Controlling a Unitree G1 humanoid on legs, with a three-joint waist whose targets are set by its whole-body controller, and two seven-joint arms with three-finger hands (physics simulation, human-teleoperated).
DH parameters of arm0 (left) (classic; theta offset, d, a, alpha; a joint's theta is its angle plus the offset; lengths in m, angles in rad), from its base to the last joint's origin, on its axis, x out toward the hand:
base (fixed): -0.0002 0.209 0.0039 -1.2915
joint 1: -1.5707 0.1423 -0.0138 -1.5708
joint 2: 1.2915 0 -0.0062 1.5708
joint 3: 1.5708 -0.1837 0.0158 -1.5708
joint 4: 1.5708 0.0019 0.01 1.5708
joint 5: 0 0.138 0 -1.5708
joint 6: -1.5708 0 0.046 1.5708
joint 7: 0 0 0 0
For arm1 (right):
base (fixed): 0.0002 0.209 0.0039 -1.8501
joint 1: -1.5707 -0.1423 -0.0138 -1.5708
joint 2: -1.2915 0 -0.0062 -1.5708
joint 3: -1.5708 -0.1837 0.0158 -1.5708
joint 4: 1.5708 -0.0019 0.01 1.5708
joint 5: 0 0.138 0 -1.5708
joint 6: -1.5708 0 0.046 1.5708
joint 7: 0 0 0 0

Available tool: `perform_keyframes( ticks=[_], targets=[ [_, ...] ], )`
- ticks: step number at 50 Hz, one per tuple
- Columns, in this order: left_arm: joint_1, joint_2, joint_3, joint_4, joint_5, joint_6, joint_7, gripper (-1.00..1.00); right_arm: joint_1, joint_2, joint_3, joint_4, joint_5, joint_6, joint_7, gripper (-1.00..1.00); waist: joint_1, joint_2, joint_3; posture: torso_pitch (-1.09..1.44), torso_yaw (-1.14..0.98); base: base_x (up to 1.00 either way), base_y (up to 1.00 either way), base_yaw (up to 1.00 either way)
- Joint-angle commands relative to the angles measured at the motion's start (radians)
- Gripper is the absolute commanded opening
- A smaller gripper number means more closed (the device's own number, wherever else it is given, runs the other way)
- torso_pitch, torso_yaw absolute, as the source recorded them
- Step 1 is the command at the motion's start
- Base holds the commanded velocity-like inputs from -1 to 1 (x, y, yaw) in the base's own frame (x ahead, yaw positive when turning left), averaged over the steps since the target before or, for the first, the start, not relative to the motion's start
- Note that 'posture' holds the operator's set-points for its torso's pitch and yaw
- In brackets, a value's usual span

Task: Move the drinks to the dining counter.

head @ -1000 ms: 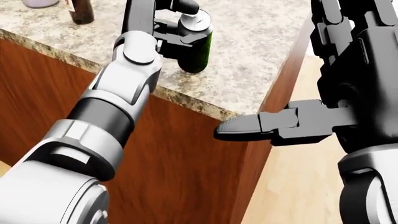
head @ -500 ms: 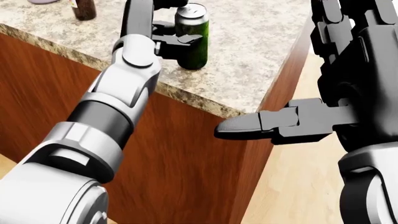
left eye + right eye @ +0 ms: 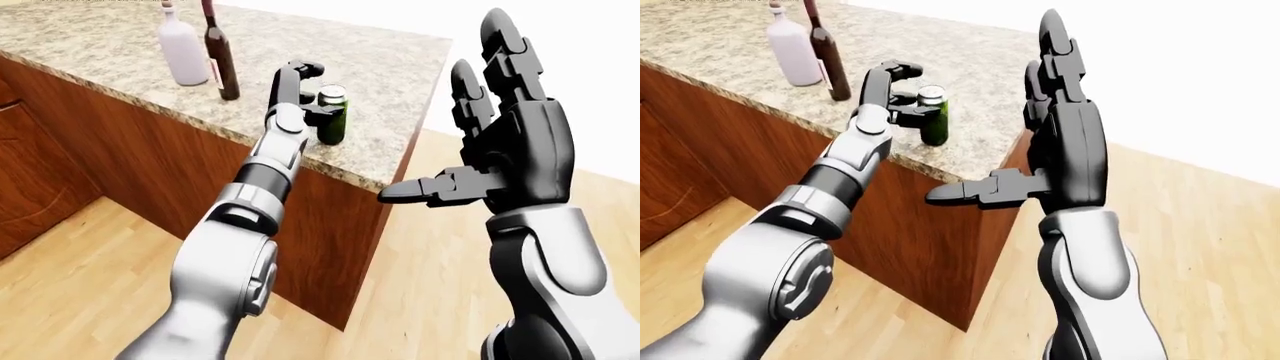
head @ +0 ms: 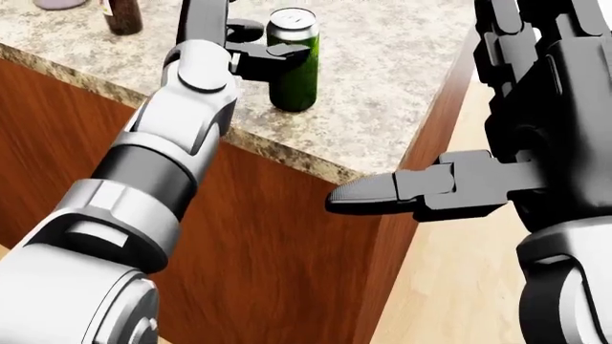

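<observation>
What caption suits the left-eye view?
Left hand open beside the green can on the granite counter; right hand raised, open.

granite counter (image 3: 395,67) | green can (image 3: 332,115) | dark bottle (image 3: 219,56) | pale bottle (image 3: 183,49)

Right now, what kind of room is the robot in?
Probably a kitchen or dining room: a granite-topped counter with wood sides, a wood plank floor, and bottles and a green can standing on top.
</observation>
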State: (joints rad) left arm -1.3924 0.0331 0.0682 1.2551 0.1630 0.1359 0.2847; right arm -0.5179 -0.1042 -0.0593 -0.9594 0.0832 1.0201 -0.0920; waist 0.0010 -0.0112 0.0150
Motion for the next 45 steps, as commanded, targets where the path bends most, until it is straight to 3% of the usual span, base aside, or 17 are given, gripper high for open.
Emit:
perform_keyframes(
  ticks=[1, 5, 13, 22, 25, 28, 31, 35, 45],
  targets=[
    [-0.039, 0.015, -0.001, -0.038, 0.008, -0.027, 0.002, 0.2, -0.021, -0.003, -0.002, -0.016, -0.007, -0.031, -0.001, 1.0, 0.0, -0.002, -0.027, 0.0, 0.0, 0.0, 0.0, 0.0],
    [-0.037, 0.019, 0.002, -0.044, 0.007, -0.026, -0.003, 0.24, -0.021, 0.0, 0.003, -0.017, -0.011, -0.03, -0.001, 1.0, 0.0, -0.001, -0.027, 0.0, 0.0, 0.0, 0.0, 0.0],
    [-0.005, 0.031, -0.006, -0.124, -0.003, 0.001, -0.023, 0.62, -0.024, 0.006, 0.004, -0.023, -0.017, -0.021, 0.001, 1.0, 0.001, 0.0, -0.024, 0.0, 0.0, 0.0, 0.0, 0.0],
    [0.079, 0.064, -0.016, -0.304, -0.021, 0.064, -0.06, 0.73, -0.026, 0.001, -0.013, -0.03, -0.015, -0.012, 0.007, 1.0, 0.001, 0.003, -0.022, 0.0, 0.0, 0.0, 0.0, 0.0],
    [0.163, 0.067, -0.027, -0.514, -0.02, 0.157, -0.091, 0.73, -0.032, -0.002, -0.017, -0.041, -0.01, 0.003, 0.003, 1.0, 0.0, 0.005, -0.021, 0.0, 0.0, 0.0, 0.0, 0.0],
    [0.283, 0.063, -0.043, -0.849, -0.013, 0.32, -0.149, 0.75, -0.038, -0.008, -0.029, -0.052, -0.002, 0.019, 0.002, 1.0, -0.001, 0.008, -0.018, 0.0, 0.0, 0.0, 0.0, 0.0],
    [0.374, 0.058, -0.049, -1.127, -0.006, 0.465, -0.205, 0.94, -0.042, -0.016, -0.044, -0.054, 0.01, 0.023, -0.001, 1.0, -0.003, 0.009, -0.013, 0.0, 0.0, 0.0, 0.0, 0.0],
    [0.489, 0.085, -0.03, -1.438, 0.001, 0.604, -0.278, 1.0, -0.052, -0.032, -0.112, -0.074, 0.051, 0.052, -0.002, 1.0, 0.0, 0.009, -0.008, 0.0, 0.0, 0.0, 0.0, 0.0],
    [0.646, 0.16, 0.057, -1.852, -0.092, 0.811, -0.314, 1.0, -0.032, -0.14, -0.245, -0.088, 0.249, 0.056, -0.101, 1.0, 0.003, 0.011, 0.0, 0.0, 0.0, 0.0, 0.0, 0.0]
  ],
)
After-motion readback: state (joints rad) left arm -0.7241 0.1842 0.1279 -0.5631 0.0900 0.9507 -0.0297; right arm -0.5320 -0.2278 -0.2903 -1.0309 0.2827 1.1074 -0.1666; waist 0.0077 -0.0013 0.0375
